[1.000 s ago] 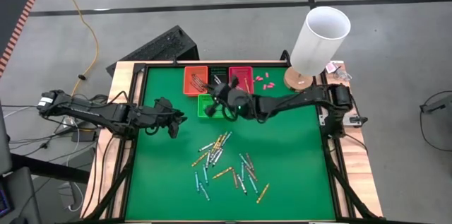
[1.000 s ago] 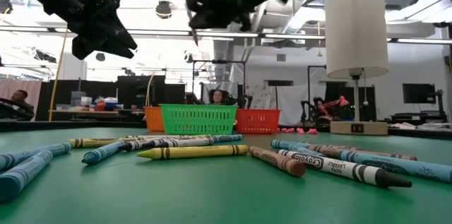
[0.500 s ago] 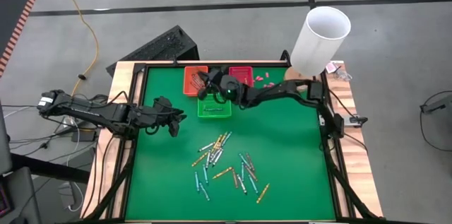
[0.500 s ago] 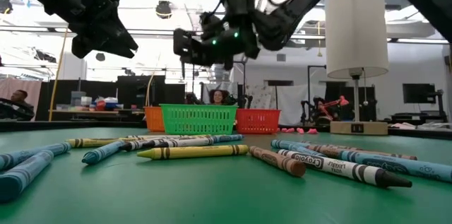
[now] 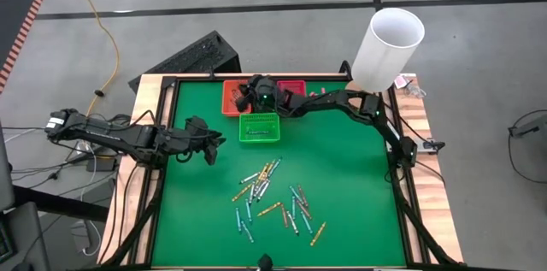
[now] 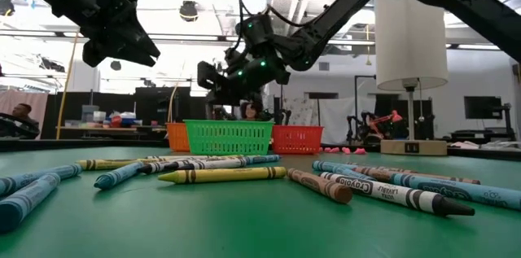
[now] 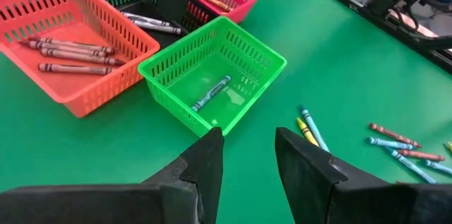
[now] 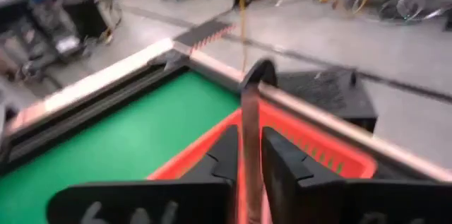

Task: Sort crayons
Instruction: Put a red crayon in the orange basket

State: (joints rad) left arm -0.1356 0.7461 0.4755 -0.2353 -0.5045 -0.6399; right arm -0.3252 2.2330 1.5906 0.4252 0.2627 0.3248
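The right gripper [image 5: 249,97] has moved from over the green basket [image 5: 259,127] to above the orange basket [image 5: 232,100]; its jaws are loosening round a reddish crayon [image 8: 249,155]; the left gripper [image 7: 247,155] is waiting, jaws apart and empty; many crayons [image 5: 275,199] are still lying on the bench [image 5: 342,194].

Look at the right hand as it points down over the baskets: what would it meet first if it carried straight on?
Probably the orange basket: the right hand hangs above it, a reddish crayon between its fingers. Depth is uncertain.

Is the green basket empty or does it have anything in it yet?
Not empty. The left wrist view shows one blue crayon lying on the floor of the green basket; nothing else is visible inside it.
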